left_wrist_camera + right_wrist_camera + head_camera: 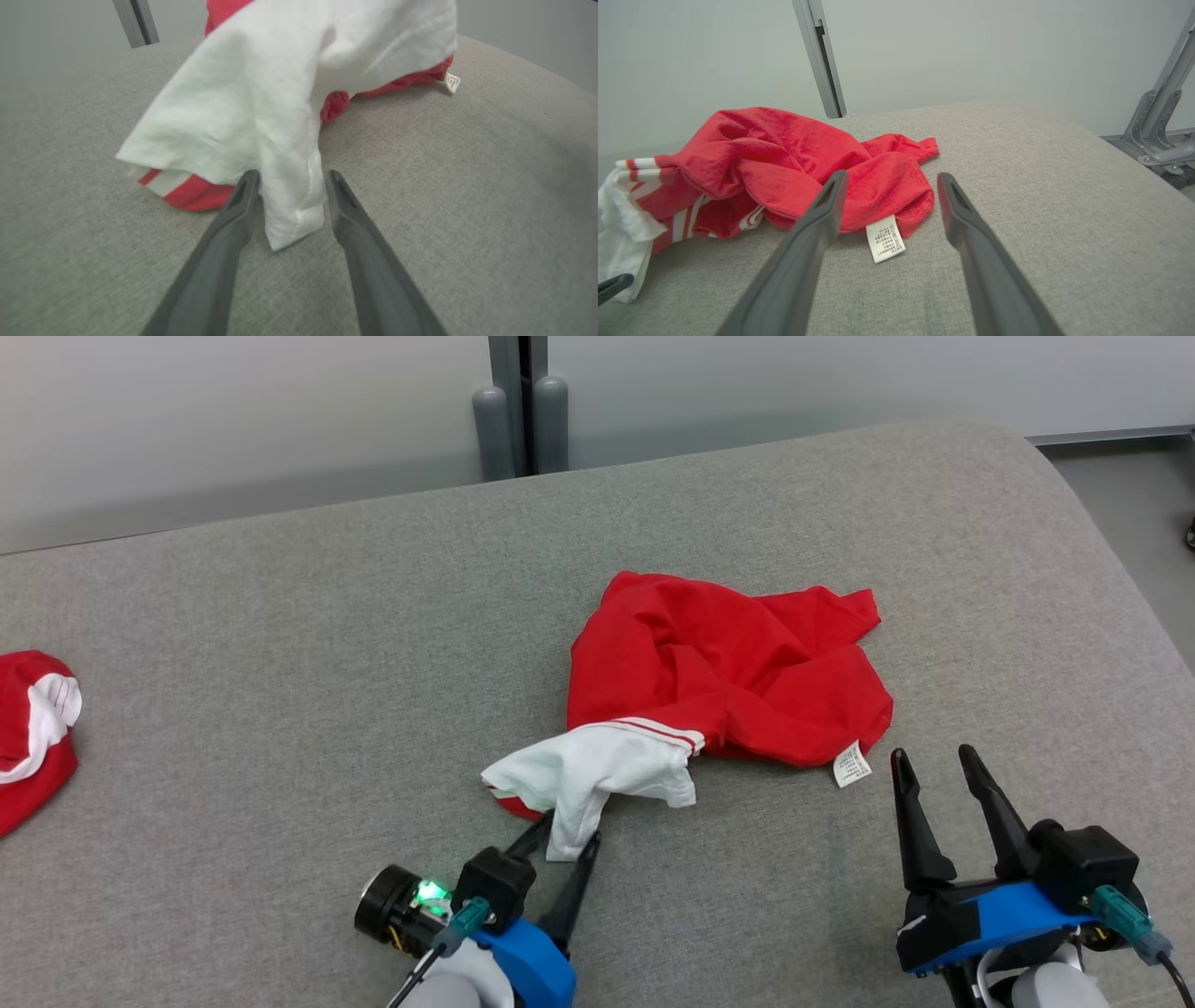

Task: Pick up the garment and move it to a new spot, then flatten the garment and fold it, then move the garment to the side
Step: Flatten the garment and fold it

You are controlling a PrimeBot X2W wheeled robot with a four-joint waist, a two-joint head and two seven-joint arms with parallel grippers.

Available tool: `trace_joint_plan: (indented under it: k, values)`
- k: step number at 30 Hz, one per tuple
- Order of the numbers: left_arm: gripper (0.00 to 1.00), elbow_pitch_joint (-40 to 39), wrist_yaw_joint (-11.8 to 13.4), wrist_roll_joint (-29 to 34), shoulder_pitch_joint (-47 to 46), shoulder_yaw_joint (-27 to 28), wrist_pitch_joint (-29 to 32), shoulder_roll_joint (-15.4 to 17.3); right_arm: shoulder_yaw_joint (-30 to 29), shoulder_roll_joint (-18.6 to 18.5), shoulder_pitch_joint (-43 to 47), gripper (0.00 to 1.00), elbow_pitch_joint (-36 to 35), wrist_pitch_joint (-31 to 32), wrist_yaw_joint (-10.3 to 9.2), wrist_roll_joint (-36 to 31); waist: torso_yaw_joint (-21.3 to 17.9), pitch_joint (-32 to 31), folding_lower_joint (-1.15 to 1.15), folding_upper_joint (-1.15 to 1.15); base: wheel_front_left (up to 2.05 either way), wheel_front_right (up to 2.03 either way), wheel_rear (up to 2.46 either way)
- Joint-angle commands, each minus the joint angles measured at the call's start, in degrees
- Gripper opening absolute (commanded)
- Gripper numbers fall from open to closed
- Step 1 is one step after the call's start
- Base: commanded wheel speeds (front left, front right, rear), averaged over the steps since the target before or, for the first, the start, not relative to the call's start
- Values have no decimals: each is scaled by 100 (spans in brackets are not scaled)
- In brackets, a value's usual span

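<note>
Far left, a second red-and-white cloth [33, 737] sat at the tabletop [280, 644] edge. Your left gripper [570, 829] was spread, straddling the white end of the crumpled red garment [728, 672] mid-tabletop, not pinching it. Your right gripper [932, 752] was spread too, just beside its label [850, 764].

Garment [261, 107] corner sits between left gripper [292, 176] fingers.

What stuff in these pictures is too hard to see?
Words on the white tag: right wrist view, print too small to read.
The other red-and-white cloth: head view, cut off by the left edge.
Shape of the red garment: head view, its own crumpled folds hide it.
</note>
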Motion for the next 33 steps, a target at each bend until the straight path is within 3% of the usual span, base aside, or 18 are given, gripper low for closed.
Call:
trace_joint_plan:
  k: [1,9,22,28,33]
  values:
    - [0,42,2,-92,-195,-46,-17,-13,-14,-15,-27,100,-28,-20,2,21,5,-9,-1,-1,0,0,0]
    - [0,-160,175,-301,-248,45,-18,27,-94,-13,101,100,-28,-20,2,21,330,-130,-1,-1,0,0,0]
    - [0,-1420,553,-341,695,934,-16,832,-52,-17,252,100,10,-20,1,32,1173,-396,-1,-1,0,0,0]
    - [0,-1447,747,-591,1344,1324,-17,1030,-21,-17,270,100,38,-20,1,33,1332,-413,-1,-1,0,0,0]
    - [0,-1395,813,-719,1625,1420,-17,999,-34,-16,308,100,54,-20,1,38,1399,-430,-1,-1,0,0,0]
